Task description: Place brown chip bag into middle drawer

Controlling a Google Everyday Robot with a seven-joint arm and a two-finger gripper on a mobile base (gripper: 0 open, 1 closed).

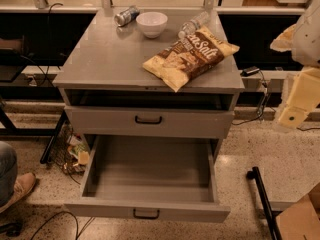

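The brown chip bag (191,56) lies flat on the right part of the grey cabinet top (107,59), one end near the front edge. The middle drawer (150,171) is pulled far out; its inside is bare and its black handle (146,213) faces me. The upper handled drawer front (148,119) sits above it. My gripper (295,106), white with pale yellow parts, hangs in the air at the right edge of the view. It is off the cabinet's right side, to the right of the bag and higher than it, and holds nothing that I can see.
A white bowl (151,23), a lying can (126,15) and a lying clear bottle (194,24) are at the back of the cabinet top. A person's knee and shoe (15,184) are at the left. A black frame (262,199) and a cardboard box (300,219) stand at the lower right.
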